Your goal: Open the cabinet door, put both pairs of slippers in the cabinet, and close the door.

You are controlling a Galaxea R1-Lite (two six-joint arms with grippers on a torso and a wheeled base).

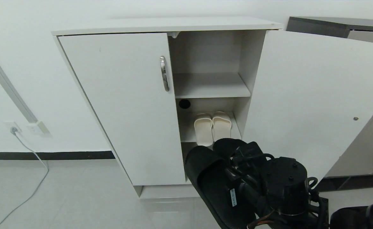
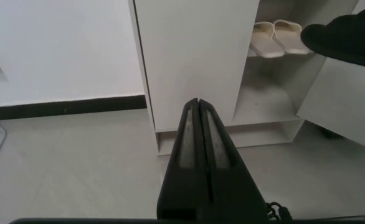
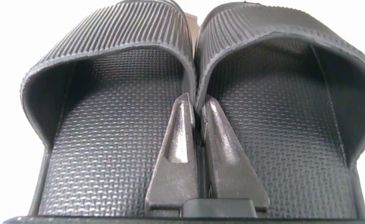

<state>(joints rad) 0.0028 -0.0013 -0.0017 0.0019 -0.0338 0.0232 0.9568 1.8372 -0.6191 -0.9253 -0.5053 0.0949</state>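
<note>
The white cabinet (image 1: 119,105) has its right door (image 1: 316,95) swung open and its left door shut. A pair of white slippers (image 1: 212,127) lies side by side on the lower shelf, also seen from the left wrist as white slippers (image 2: 277,36). My right gripper (image 3: 198,118) is shut on the pair of black slippers (image 3: 120,143), pinching their inner edges together. In the head view the black slippers (image 1: 211,178) hang in front of the cabinet's open lower part. My left gripper (image 2: 198,106) is shut and empty, well above the floor before the cabinet.
An upper shelf (image 1: 210,86) in the cabinet is bare, and so is the bottom compartment (image 2: 263,106). A wall socket with a grey cable (image 1: 30,178) is at the left. A grey cabinet (image 1: 358,28) stands behind the open door.
</note>
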